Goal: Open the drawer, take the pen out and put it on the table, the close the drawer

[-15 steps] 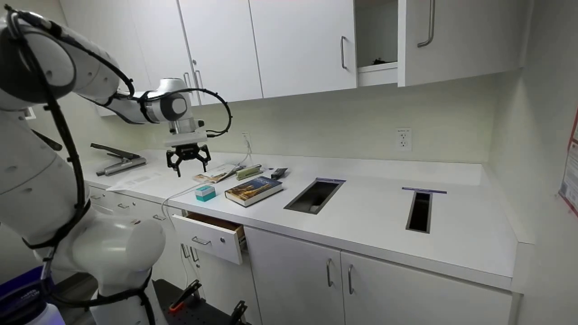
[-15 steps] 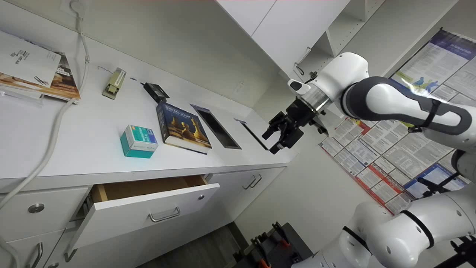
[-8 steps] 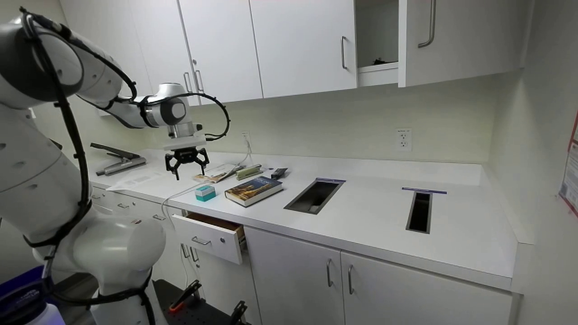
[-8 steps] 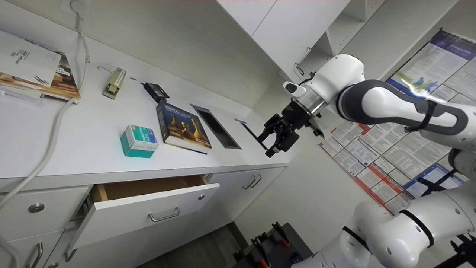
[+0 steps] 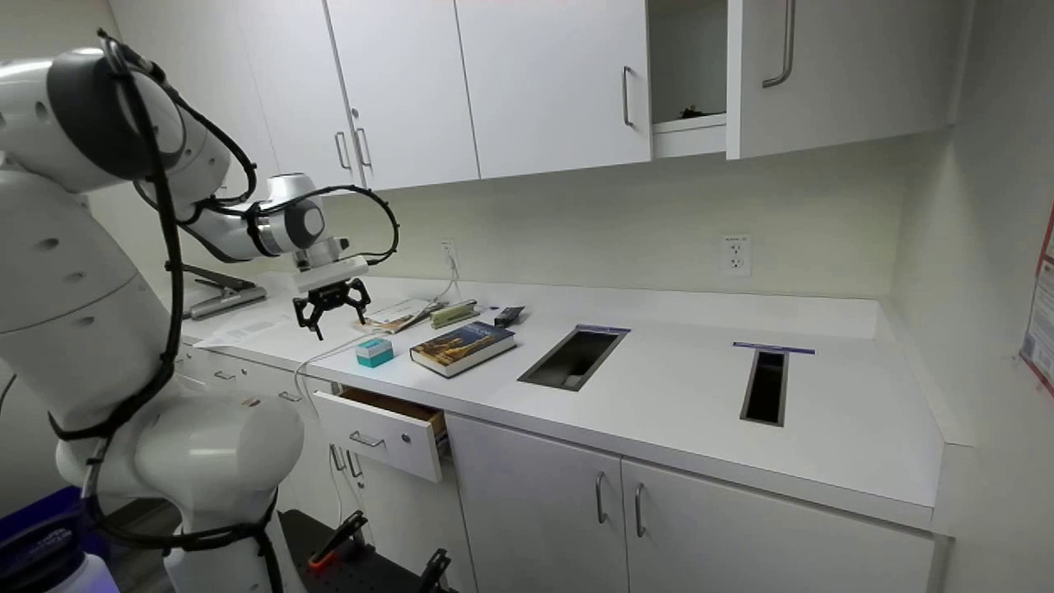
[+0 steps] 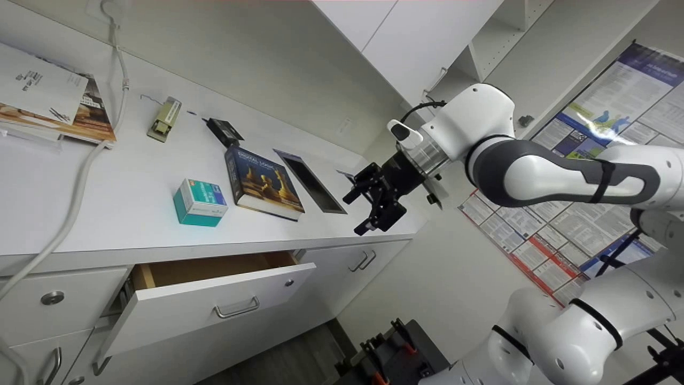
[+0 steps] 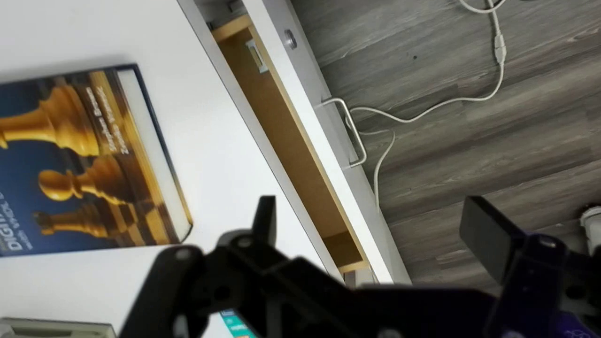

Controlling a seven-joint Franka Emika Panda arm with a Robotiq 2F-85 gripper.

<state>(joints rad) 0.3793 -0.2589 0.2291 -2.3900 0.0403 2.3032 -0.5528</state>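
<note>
Jaws empty and apart, the claw (image 7: 370, 202) is poised higher than the part-opened drawer (image 6: 187, 309), where no pen can be made out; the likely retrieval is best made straight down, clear of the drawer's front.

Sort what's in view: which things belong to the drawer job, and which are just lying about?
Part of the job:
drawer, standing open
table, the white countertop
gripper, open
pen: cannot be made out

Just lying about:
book
teal-and-white box
olive-green desk tool
small black object
papers
white cable
long black-and-grey tool
</note>
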